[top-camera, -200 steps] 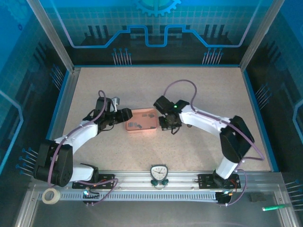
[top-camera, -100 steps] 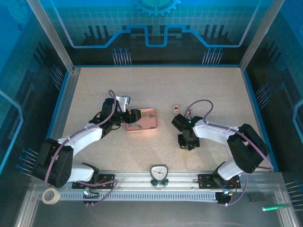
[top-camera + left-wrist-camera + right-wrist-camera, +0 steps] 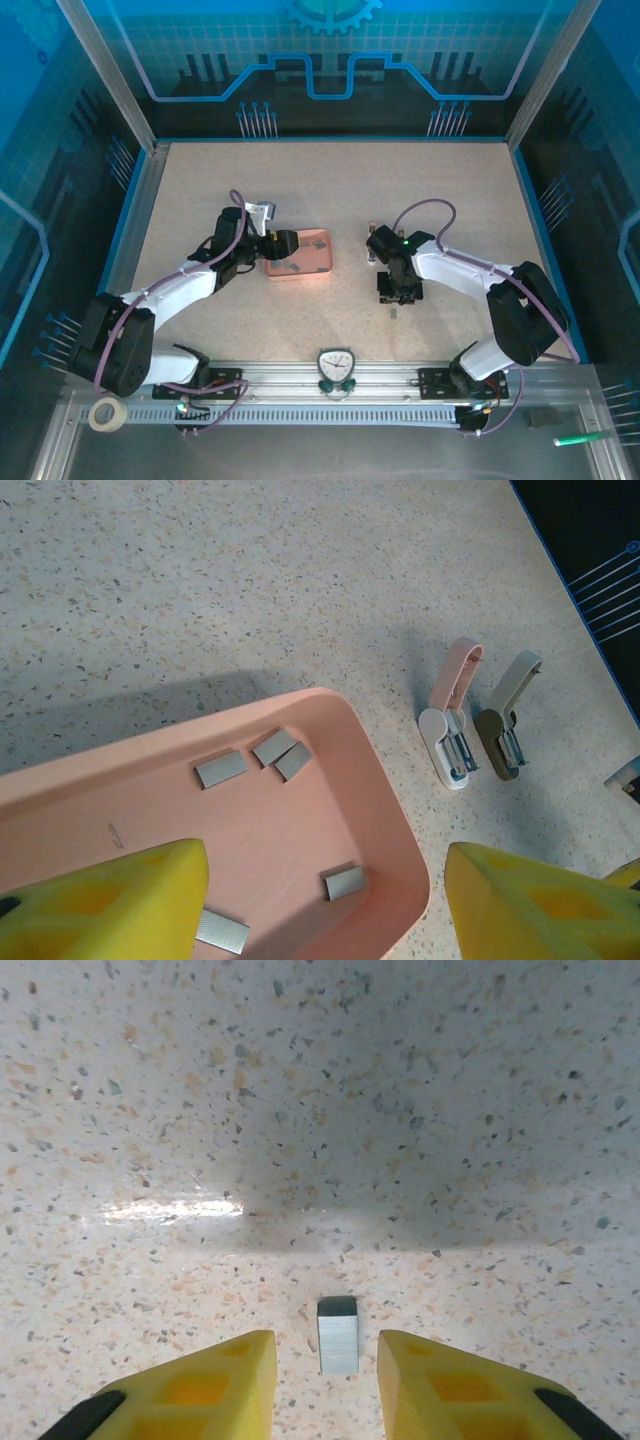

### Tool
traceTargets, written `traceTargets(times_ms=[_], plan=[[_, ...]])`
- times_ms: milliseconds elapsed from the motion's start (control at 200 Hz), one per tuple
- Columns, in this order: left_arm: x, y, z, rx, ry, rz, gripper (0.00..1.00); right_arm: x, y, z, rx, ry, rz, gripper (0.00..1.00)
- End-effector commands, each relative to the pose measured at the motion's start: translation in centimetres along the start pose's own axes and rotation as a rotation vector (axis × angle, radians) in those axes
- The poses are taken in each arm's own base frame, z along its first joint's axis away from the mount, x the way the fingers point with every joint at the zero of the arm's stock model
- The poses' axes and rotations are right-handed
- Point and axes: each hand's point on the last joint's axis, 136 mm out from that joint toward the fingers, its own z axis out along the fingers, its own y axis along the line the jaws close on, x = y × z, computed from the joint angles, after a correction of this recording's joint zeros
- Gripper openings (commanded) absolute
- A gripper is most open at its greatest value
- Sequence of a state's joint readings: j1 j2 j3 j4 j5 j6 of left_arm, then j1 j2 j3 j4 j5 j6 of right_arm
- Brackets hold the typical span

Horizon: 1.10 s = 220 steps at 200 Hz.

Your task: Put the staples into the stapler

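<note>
Camera overhead puts the left gripper (image 3: pixel 283 243) over the nine-o'clock end of the pink tray (image 3: pixel 316 265) and the right gripper (image 3: pixel 398 292) above the table (image 3: pixel 250 190) at the tray's four o'clock. Left wrist adds staples (image 3: pixel 220 770) inside the tray, the stapler (image 3: pixel 447 730) at its two o'clock, fingers (image 3: pixel 110 905) wide. Right wrist shows one staple strip (image 3: pixel 338 1335) lying loose between narrowly parted fingers (image 3: pixel 200 1390).

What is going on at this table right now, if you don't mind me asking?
The left gripper hovers open above one end of the pink tray, where several staple strips lie loose. The right gripper is open low over the table, with one staple strip lying flat between its fingers. The pink-and-white stapler lies on the table beside the tray, next to a beige stapler, and neither is held.
</note>
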State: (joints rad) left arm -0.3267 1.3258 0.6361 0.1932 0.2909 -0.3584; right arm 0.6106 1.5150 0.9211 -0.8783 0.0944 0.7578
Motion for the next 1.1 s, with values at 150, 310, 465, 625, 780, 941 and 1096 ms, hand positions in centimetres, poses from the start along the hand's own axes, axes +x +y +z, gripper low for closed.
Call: traceTargets(times_ms=[150,310,465,625,780,941,1096], plan=[[0.0,-0.1,0.4,-0.001,-0.002,0.032,0.65,1.5,-0.2,0.0,0.010,0.114,-0.013,0.33],[0.1,0.0,0.4,-0.005,0.002,0.031,0.65,1.5,0.1,1.1,0.007,0.139,-0.012,0.33],[0.2,0.1,0.2,-0.014,0.002,0.037,0.65,1.4,0.1,2.1,0.012,0.146,-0.015,0.31],[0.3,0.2,0.1,-0.022,0.004,0.041,0.65,1.5,0.0,2.8,0.021,0.156,-0.017,0.30],[0.3,0.2,0.1,-0.023,0.004,0.038,0.65,1.5,-0.4,3.2,0.049,0.165,-0.022,0.29],[0.4,0.2,0.2,-0.023,0.008,0.037,0.65,1.5,-0.3,3.0,0.049,0.158,-0.027,0.29],[0.4,0.3,0.2,-0.023,0.009,0.030,0.65,1.4,-0.5,2.0,0.050,0.138,-0.020,0.30]])
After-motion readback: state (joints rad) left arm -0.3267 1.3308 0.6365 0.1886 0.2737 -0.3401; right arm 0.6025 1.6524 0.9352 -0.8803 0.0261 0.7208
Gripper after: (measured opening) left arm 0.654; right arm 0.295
